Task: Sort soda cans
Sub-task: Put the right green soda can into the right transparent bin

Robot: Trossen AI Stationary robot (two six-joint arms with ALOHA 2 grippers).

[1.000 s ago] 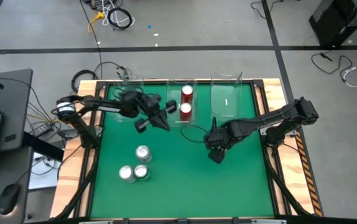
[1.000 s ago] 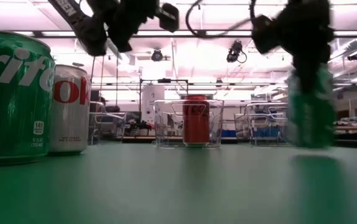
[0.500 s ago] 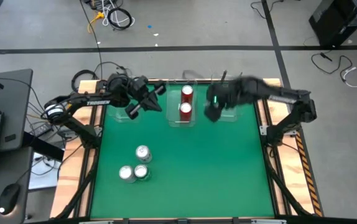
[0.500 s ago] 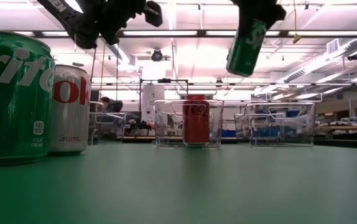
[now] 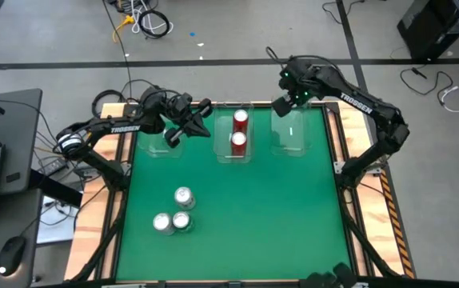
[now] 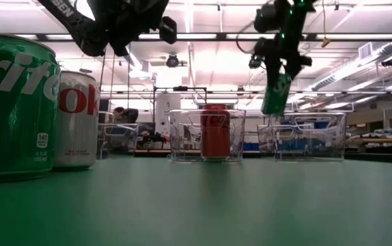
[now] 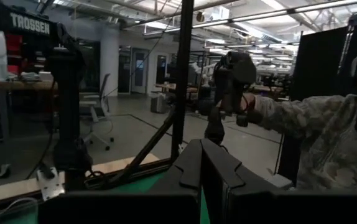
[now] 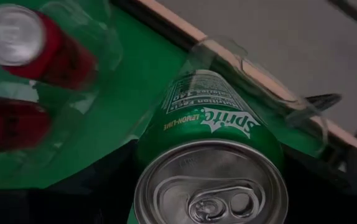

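High view: right gripper point(image 5: 282, 104) is up at the far edge of the counter point(image 5: 237, 216), over the right bin point(image 5: 292, 132), fingers clamped round a green can, though the can itself is too hidden here to point at. Mid bin point(image 5: 233, 140) has two red cans point(image 5: 240, 120) in a row, both upright. Left gripper point(image 5: 183, 128) hangs beside the left bin point(image 5: 159, 136), fingers clenched on nothing. Near the counter's front left, three cans point(image 5: 175, 214) stand in a tight cluster, tops shiny. Low view: the held green can point(image 6: 276, 94) hangs tilted in the air just above the right bin's rim, w/ the right gripper on top of it. One red can shows inside the mid bin, the other is hidden behind it. Close to the lens at left a green can point(image 6: 11, 106) and a silver can point(image 6: 76, 119) stand side by side, touching or nearly so. Left gripper is high at upper left, clear of everything. Left wrist view: the clenched fingers point(image 7: 194, 171) point out past the counter edge into the room; a person point(image 7: 318, 143) in a camo sleeve stands beyond, holding a control handle. Right wrist view: green can fills the shot, lid and tab toward the lens, held between the dark fingers point(image 8: 113, 186), w/ the bin's clear wall just under it and both red cans off to the side.
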